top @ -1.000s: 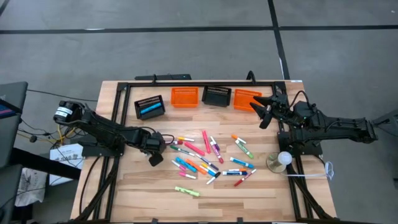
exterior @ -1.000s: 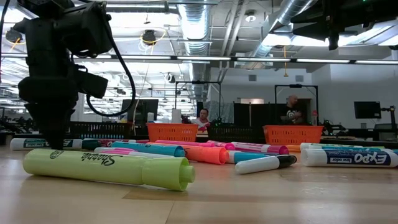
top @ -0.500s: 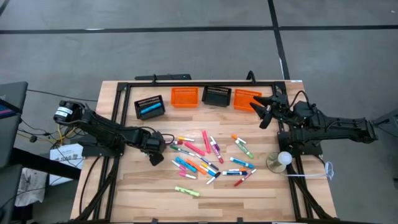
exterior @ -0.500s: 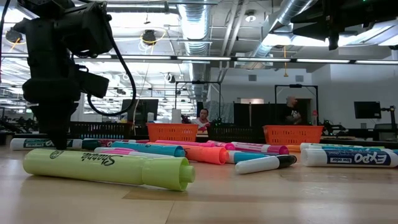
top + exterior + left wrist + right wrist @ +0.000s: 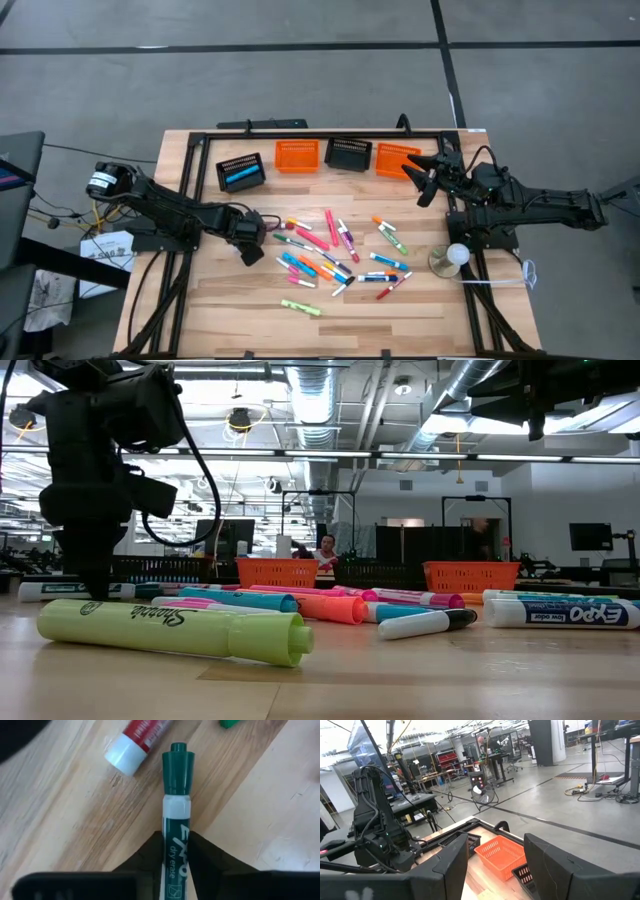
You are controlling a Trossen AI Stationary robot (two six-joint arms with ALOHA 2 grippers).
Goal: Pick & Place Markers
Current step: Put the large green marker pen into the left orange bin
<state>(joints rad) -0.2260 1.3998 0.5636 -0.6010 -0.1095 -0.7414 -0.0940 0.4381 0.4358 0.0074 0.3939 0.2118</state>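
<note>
Many markers (image 5: 335,255) in pink, blue, green, orange and white lie scattered on the middle of the wooden table. My left gripper (image 5: 256,238) stands at the pile's left edge, pointing down, shut on a green-labelled marker with a green cap (image 5: 177,767). In the low view that gripper (image 5: 95,585) reaches down to the tabletop. My right gripper (image 5: 425,180) waits open and level, raised near the far right basket, with nothing between its fingers (image 5: 455,865). My left gripper pinches the green-capped marker's green-labelled barrel (image 5: 176,832) between its two fingers, behind the cap. The fingers (image 5: 150,857) come from above, pointing down, and lie across the marker. The marker lies flat on the table.
Four small slatted baskets stand along the far edge: black (image 5: 241,172) with blue markers in it, orange (image 5: 297,155), black (image 5: 348,153), orange (image 5: 397,160). A red-labelled marker with a white cap (image 5: 135,745) lies close by. A yellow-green highlighter (image 5: 170,630) lies nearest the front edge.
My left gripper has shut its fingers on the green-capped marker while staying in place. The marker has stayed on the table.
</note>
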